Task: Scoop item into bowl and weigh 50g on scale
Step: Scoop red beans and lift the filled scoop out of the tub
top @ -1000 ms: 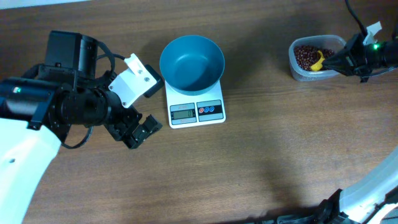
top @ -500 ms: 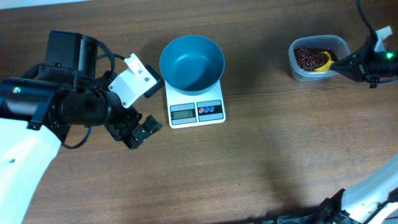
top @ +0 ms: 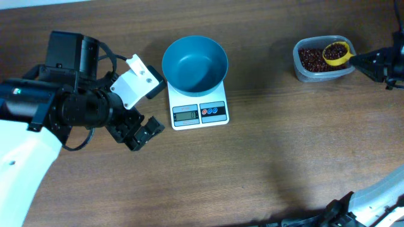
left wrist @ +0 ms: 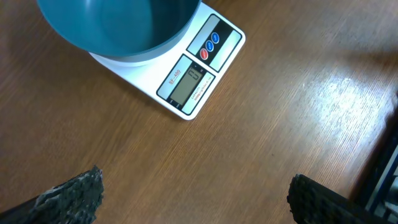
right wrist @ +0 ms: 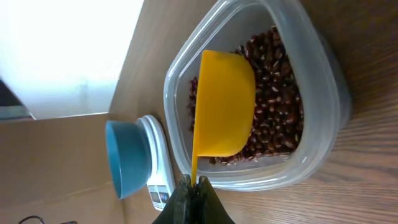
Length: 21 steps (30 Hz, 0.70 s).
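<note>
The light-blue bowl (top: 194,62) stands empty on the white scale (top: 199,112); both also show in the left wrist view, bowl (left wrist: 118,28) and scale (left wrist: 196,78). The red-brown beans (top: 309,58) lie in a clear tub (top: 322,74) at the far right. My right gripper (top: 369,60) is shut on the handle of a yellow scoop (top: 336,53), which holds beans above the tub. In the right wrist view the scoop (right wrist: 224,112) hangs over the beans (right wrist: 277,99), its handle between my fingers (right wrist: 193,186). My left gripper (top: 142,133) is open and empty, left of the scale.
The brown wooden table (top: 284,151) carries only the scale and the tub. The left arm's dark body (top: 69,101) fills the left side. A bright white area (right wrist: 62,50) lies past the table edge in the right wrist view.
The right gripper drew back to the right and raised the yellow scoop out of the beans; it now sits level with beans in it. The left arm has not moved.
</note>
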Available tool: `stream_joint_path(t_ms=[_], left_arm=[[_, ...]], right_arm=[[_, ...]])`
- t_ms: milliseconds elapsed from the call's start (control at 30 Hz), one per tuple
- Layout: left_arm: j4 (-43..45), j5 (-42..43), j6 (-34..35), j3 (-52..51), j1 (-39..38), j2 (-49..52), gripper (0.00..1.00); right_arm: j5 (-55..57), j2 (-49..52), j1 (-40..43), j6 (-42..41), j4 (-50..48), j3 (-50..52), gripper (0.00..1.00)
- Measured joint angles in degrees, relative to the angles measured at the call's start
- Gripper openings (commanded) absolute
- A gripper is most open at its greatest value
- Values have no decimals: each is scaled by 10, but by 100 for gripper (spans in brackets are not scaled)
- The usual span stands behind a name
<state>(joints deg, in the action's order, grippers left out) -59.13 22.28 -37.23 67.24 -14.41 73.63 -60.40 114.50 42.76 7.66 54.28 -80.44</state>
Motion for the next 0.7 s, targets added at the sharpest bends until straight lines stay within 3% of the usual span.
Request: stream_joint_path(t_ms=[167,700], left_arm=[[0,0,0,0,0,0,99],[0,0,0,0,0,0,99]], right_arm=[[-14,0,0,25,43,0,4],[-132,0,0,48,51,0,4]])
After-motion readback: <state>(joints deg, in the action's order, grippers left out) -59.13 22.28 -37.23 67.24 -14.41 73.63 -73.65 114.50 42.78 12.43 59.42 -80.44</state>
